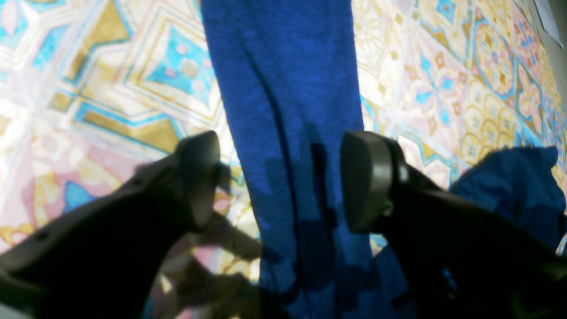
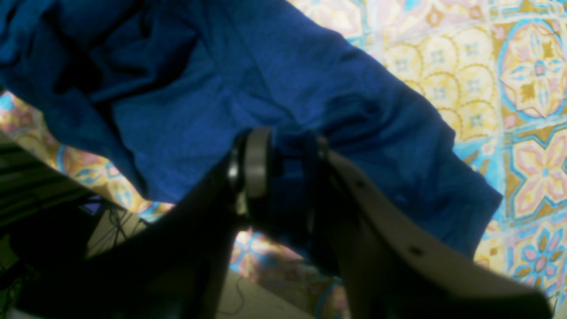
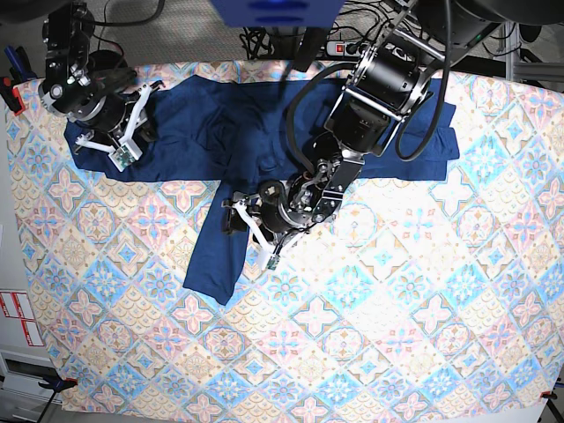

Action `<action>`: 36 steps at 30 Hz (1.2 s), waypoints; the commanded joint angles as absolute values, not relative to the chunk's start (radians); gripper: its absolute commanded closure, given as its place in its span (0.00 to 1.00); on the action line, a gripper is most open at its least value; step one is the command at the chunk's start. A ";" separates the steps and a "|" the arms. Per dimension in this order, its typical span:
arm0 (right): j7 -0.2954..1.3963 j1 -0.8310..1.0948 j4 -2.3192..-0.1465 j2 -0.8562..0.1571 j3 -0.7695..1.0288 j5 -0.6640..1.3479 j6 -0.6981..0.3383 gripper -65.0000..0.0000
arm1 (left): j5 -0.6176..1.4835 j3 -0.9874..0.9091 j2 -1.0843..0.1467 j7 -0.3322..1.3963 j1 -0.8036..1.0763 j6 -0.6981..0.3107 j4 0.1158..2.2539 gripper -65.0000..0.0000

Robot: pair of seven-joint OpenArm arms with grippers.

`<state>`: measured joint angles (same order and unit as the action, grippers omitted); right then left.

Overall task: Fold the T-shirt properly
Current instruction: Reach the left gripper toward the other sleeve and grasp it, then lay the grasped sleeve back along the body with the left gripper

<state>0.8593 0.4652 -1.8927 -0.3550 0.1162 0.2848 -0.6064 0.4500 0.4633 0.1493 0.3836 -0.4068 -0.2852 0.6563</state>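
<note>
Garment under inspection: the T-shirt, dark navy and long-sleeved, lies spread along the far edge of the tablecloth, its body bunched and creased at the middle of that edge. One sleeve reaches toward the far left corner, the other toward the far right edge, and a long strip of fabric runs from the body down toward the middle of the cloth, ending in a blunt point. Left gripper hovers over this strip near where it leaves the body; its jaws stand wide apart, one pad on either side of the strip's width, with no fabric between them that they touch. Right gripper sits at the sleeve near the far left corner; its jaws are drawn in above the navy fabric, with nothing in the gap between the pads. Cables and a power strip lie beyond the far edge.
</note>
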 commanded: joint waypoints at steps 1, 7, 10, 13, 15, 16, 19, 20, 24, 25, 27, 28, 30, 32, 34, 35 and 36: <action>0.842 0.461 -1.914 -0.369 0.124 0.292 -0.607 0.81 | 0.450 0.469 0.157 0.455 -0.412 -0.288 0.659 0.50; 0.845 0.464 -1.948 -0.369 0.124 0.292 -0.607 0.81 | 0.452 0.463 0.157 0.493 -0.414 -0.288 0.664 1.00; 0.845 0.464 -1.948 -0.369 0.125 0.292 -0.607 0.81 | 0.453 0.461 0.157 0.501 -0.414 -0.286 0.671 1.00; 0.843 0.466 -1.948 -0.369 0.125 0.292 -0.607 0.81 | 0.453 0.460 0.157 0.504 -0.372 -0.283 0.788 1.00; 0.843 0.466 -1.948 -0.369 0.125 0.292 -0.607 0.81 | 0.453 0.438 0.150 0.506 -0.323 -0.275 0.914 1.00; 0.843 0.466 -1.949 -0.369 0.125 0.292 -0.607 0.81 | 0.453 0.415 0.137 0.507 -0.297 -0.257 0.967 1.00; 0.843 0.466 -1.949 -0.369 0.125 0.292 -0.607 0.81 | 0.450 0.340 0.119 0.526 -0.232 -0.213 1.099 1.00; 0.843 0.466 -1.949 -0.369 0.125 0.292 -0.607 0.81 | 0.452 0.317 0.104 0.536 -0.216 -0.213 1.138 1.00; 0.843 0.466 -1.949 -0.369 0.125 0.292 -0.607 0.81 | 0.452 0.252 0.054 0.547 -0.116 -0.209 1.314 1.00; 0.843 0.466 -1.951 -0.369 0.124 0.292 -0.607 0.81 | 0.452 0.239 0.036 0.547 -0.082 -0.208 1.376 1.00; 0.843 0.466 -1.951 -0.369 0.120 0.292 -0.607 0.81 | 0.452 0.226 0.008 0.547 -0.008 -0.208 1.488 1.00; 0.843 0.466 -1.951 -0.369 0.120 0.292 -0.607 0.81 | 0.452 0.223 -0.008 0.547 0.028 -0.208 1.543 1.00; 0.843 0.466 -1.951 -0.369 0.122 0.292 -0.607 0.81 | 0.452 0.222 -0.035 0.547 0.102 -0.208 1.646 1.00; 0.843 0.466 -1.951 -0.369 0.122 0.292 -0.607 0.81 | 0.452 0.222 -0.054 0.547 0.177 -0.209 1.741 1.00; 0.843 0.466 -1.951 -0.369 0.120 0.292 -0.607 0.81 | 0.452 0.222 -0.076 0.547 0.236 -0.209 1.814 1.00; 0.845 0.464 -1.951 -0.369 0.120 0.292 -0.607 0.81 | 0.452 0.222 -0.085 0.545 0.265 -0.209 1.844 1.00; 0.845 0.464 -1.951 -0.369 0.120 0.292 -0.607 0.81 | 0.452 0.220 -0.096 0.544 0.294 -0.208 1.873 1.00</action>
<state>0.8612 0.4675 -1.9320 -0.3538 0.1154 0.2825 -0.6056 0.4435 0.2207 -0.0978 0.5678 0.3050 -0.2008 1.8557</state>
